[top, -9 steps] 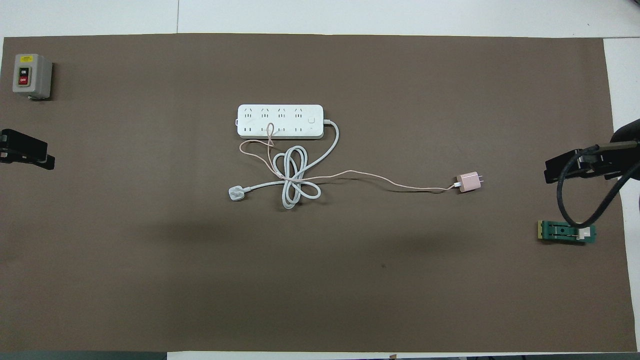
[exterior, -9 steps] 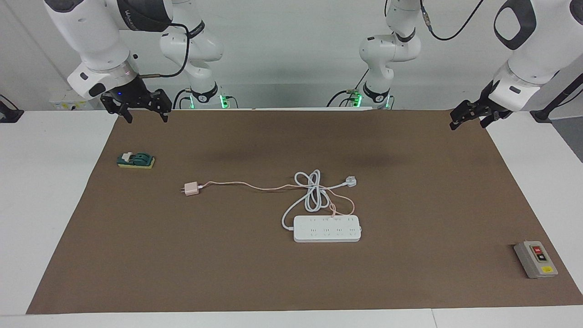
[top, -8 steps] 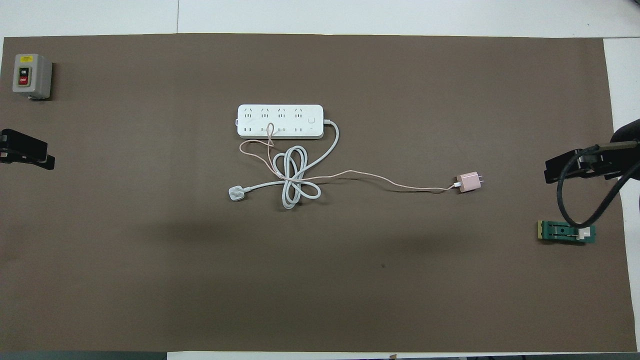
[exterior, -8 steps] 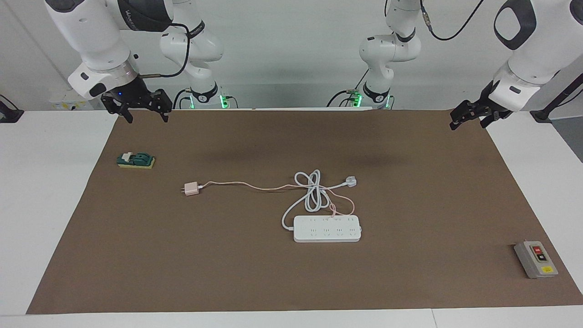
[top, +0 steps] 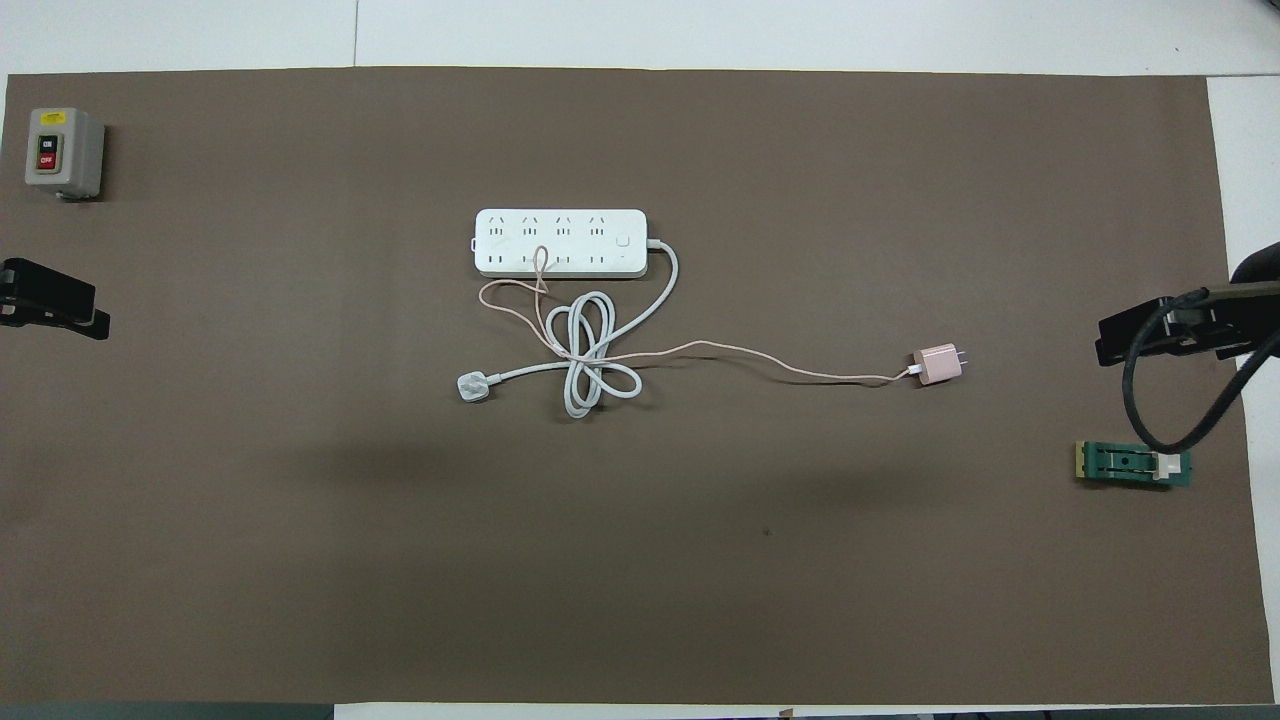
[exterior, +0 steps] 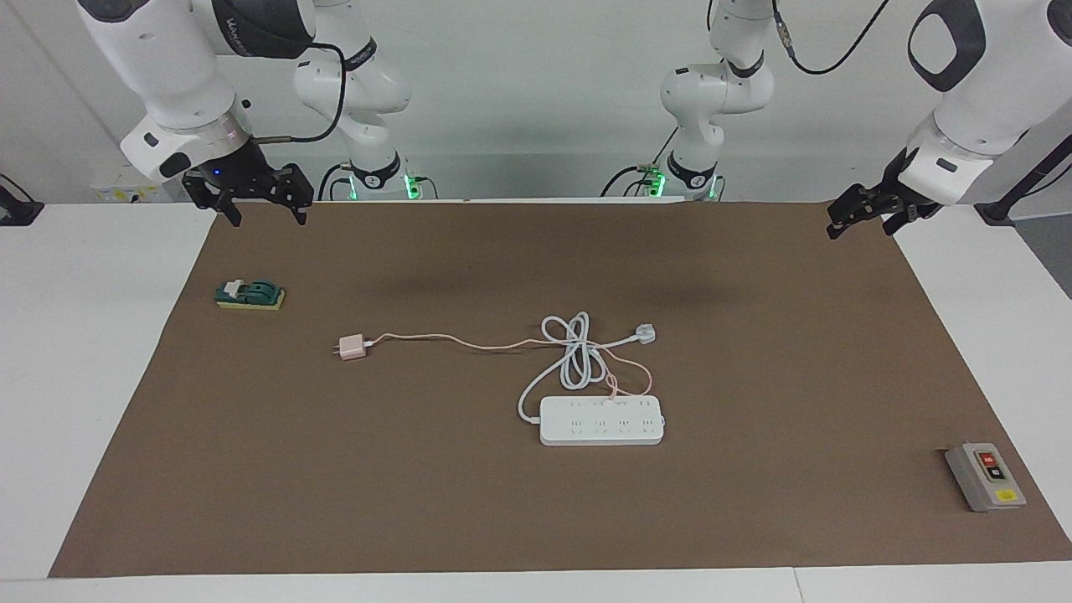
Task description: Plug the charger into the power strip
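Note:
The pale pink charger [exterior: 352,347] lies on the brown mat toward the right arm's end, prongs pointing away from the strip; it also shows in the overhead view [top: 938,365]. Its thin pink cable [exterior: 452,339] runs to the white power strip [exterior: 601,420], [top: 560,243] mid-table and loops onto the strip's edge. My right gripper [exterior: 268,216], [top: 1150,340] hangs open and empty over the mat's edge at its own end. My left gripper [exterior: 863,226], [top: 55,308] hangs open and empty over the mat's edge at its end.
The strip's thick white cord [exterior: 574,356] lies coiled beside it, nearer to the robots, ending in a white three-pin plug [exterior: 645,333]. A grey button box [exterior: 985,477] sits at the left arm's end. A green and yellow block [exterior: 249,295] sits under the right gripper's side.
The right gripper has drifted slightly toward its own end of the table. The left arm, the charger and the strip have not moved.

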You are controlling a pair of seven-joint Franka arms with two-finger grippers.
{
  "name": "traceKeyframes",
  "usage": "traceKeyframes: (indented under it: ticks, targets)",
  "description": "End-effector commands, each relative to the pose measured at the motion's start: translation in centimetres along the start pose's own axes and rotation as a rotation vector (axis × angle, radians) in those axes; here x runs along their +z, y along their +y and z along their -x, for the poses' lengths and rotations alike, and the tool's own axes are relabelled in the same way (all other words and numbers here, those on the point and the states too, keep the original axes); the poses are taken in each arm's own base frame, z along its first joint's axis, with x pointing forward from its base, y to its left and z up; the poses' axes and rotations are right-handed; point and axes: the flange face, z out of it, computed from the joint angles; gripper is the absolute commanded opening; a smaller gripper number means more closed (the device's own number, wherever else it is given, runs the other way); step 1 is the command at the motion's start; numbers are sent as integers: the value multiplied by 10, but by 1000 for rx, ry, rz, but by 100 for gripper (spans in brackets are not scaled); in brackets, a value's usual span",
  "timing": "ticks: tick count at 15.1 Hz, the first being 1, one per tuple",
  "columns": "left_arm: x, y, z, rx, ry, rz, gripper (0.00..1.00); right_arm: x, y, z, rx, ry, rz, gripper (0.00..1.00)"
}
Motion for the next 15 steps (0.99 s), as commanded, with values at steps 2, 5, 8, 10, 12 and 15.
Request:
traceKeyframes:
  ticks: [2,5,8,10,12,15]
  targets:
    - [1,-1,2,4,-3,0,100,-2,5,11,-6,-37,-7,100]
    - [1,-1,2,4,-3,0,100,10,16,5,107,-9,-14,100]
    - [1,-1,2,4,-3,0,100,42,31,-7,413,-81,-149,100]
    - [1,-1,2,4,-3,0,100,82,56,-29,649,-192,-274,100]
    - [1,-1,2,4,-3,0,100,120,84,-42,764,-267,-345,100]
    - [1,-1,2,4,-3,0,100,166,97,-57,957,-356,-424,100]
